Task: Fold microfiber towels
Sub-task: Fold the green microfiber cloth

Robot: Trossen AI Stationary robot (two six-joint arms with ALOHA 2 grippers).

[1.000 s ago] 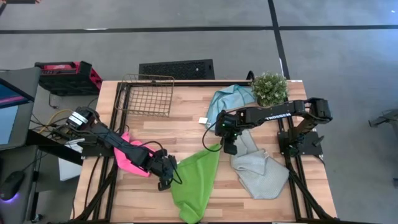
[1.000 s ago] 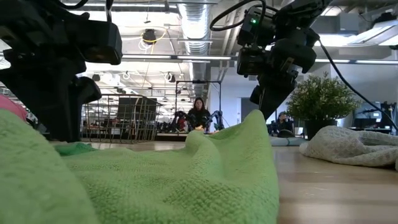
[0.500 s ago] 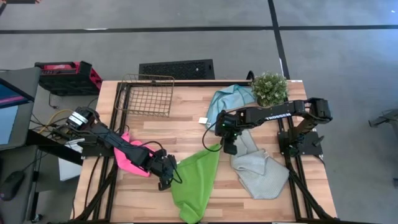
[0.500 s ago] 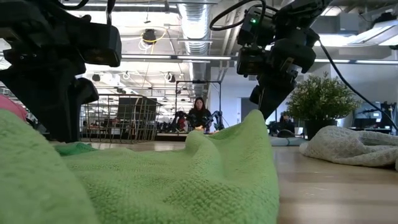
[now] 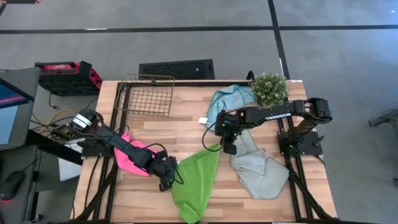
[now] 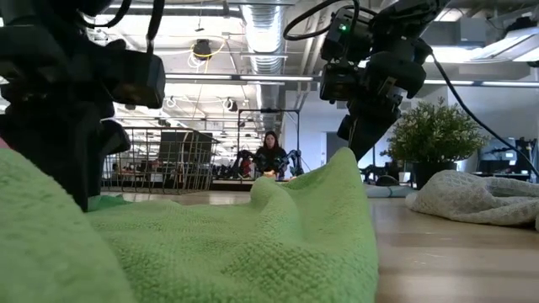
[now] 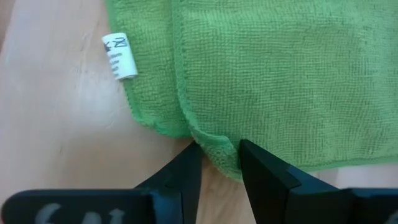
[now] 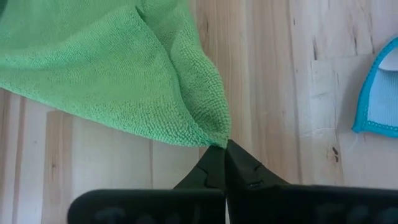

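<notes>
Green towel (image 5: 196,183) is lying on the wood-plank bench (image 5: 180,134), front-centre, w/ fuzzy looped microfiber pile and a stitched hem; it's rumpled, one corner pulled up to a peak toward the R arm. R gripper (image 8: 225,148) is pinching that corner, fingers (image 8: 211,167) pressed tight together on the cloth tip. L gripper (image 7: 217,152) is sitting at the towel's near-left edge, fingers (image 7: 264,171) set narrowly apart w/ a small fold of hem between them; can't tell if they're actually squeezing it. A small white tag (image 7: 119,56) is sticking out from the hem just beside, w/ dark print too small to read.

Pink towel (image 5: 132,158) is bunched under the L arm, partly covered by it. Grey towel (image 5: 261,171) is lying crumpled at bench right, nubbly texture; its top is partly hidden under the R arm. Teal-blue towel (image 5: 227,99) is lying near the back, beside the potted plant (image 5: 268,88), w/ a brighter blue bound edge; part is hidden by the R arm.

Wire basket (image 5: 146,94) is standing back-left. White lettering on the R arm reads "TROSSEN", barely legible in the high view. In the low view the green pile is blocking most of the bench.
</notes>
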